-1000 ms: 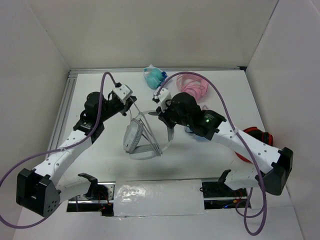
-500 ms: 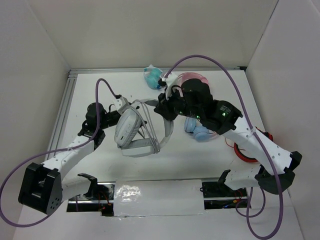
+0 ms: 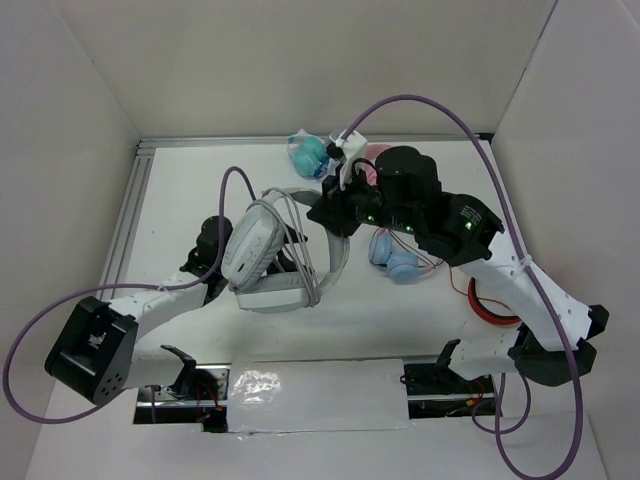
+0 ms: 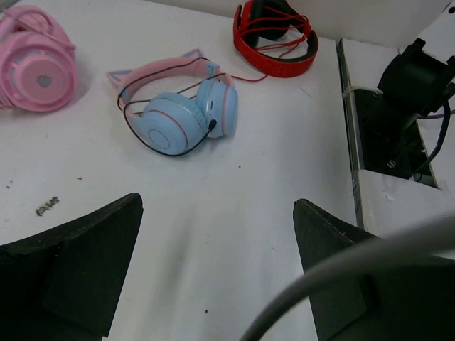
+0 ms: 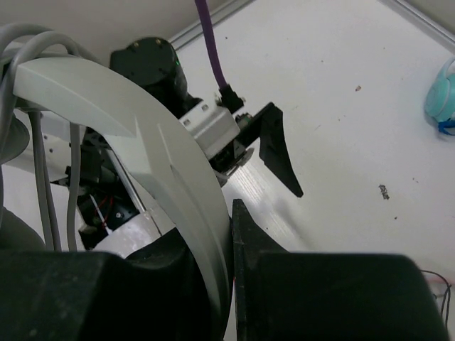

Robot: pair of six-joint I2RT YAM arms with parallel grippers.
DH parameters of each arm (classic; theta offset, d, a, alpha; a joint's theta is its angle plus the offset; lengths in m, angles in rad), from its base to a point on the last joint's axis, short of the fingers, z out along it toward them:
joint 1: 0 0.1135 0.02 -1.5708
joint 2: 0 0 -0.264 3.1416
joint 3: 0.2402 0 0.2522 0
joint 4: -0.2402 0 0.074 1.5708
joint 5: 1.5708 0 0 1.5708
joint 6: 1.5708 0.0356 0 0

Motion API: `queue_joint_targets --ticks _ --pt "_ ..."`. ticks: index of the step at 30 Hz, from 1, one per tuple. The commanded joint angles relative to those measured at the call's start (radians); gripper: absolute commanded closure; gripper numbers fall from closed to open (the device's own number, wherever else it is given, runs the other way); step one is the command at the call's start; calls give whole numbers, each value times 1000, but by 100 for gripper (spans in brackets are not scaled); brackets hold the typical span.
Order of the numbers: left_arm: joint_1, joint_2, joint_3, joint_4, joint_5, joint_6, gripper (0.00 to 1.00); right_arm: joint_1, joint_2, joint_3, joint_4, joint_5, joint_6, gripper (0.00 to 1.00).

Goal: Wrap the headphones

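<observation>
Release is what changes: the left pincer [image 4: 217, 213], shut a moment ago, now stands wide and empty beside the headphones [image 3: 250, 250], which the right pincer [image 3: 328, 216] clamps by the band above the table [image 3: 190, 185], so one cable [image 5: 39, 170] turn seems laid.

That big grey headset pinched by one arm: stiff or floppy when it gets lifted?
On the headphones, the headband holds its arch in the right end effector, so probably stiff. The thin cable drapes in loops, likely floppy. The bulky ear cup may swing.
</observation>
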Motion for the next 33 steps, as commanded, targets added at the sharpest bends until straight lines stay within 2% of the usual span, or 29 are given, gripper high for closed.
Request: queue_joint_targets --ticks 1,3,6,7,8,10,11,13,18,24,27,29,33 --pt "-20 25 -21 127 -14 -12 1 13 -6 95 56 -9 65 100" --pt "-22 37 -26 145 -14 -28 1 13 -6 113 52 13 68 100" --pt "-25 45 -24 133 -27 -42 15 15 -13 118 52 43 74 100" --pt "-26 45 -23 125 -28 -45 23 12 -18 117 55 54 77 100" --pt "-25 43 -24 118 -31 -48 40 13 -25 112 62 75 85 100" --pt "-26 33 -29 78 -53 -68 55 12 -35 98 73 170 119 100" --pt "-28 20 -32 66 -59 -91 73 12 -39 92 79 219 142 100" --pt "-32 0 -56 46 -76 -119 83 -1 -42 86 84 377 237 100" --pt "-66 -105 -100 -10 -132 -208 84 -47 -70 -3 141 601 415 100" --pt "-140 -239 -41 -312 -257 -269 82 -94 -13 6 75 917 554 100" --pt "-204 -263 44 -531 -374 -318 82 -126 71 78 -27 1040 631 100" --pt "-279 -256 97 -691 -527 -354 86 -149 149 126 -146 1077 712 100" --pt "-374 -244 213 -875 -689 -375 87 -185 220 134 -177 1109 720 100"
